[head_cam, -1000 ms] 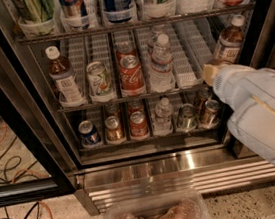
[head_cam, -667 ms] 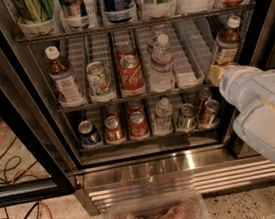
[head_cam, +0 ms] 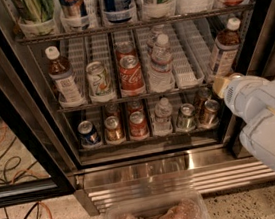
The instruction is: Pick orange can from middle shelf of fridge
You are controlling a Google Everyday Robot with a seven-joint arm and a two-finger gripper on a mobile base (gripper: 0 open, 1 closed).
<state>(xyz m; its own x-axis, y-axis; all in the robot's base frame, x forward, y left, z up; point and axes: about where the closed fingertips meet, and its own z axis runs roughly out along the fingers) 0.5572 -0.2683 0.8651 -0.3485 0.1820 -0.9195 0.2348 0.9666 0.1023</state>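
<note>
Jaws, state untellable, hover well right of one orange can flanked by two cans.

Gripper at fridge right frame, below brown bottle

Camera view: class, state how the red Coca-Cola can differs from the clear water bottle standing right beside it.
The Coca-Cola can is red and opaque; the water bottle is clear. The can is shorter and silver-topped; the bottle is taller and white-capped. Both stand upright, side by side. The gripper is off to the right, touching neither.
</note>
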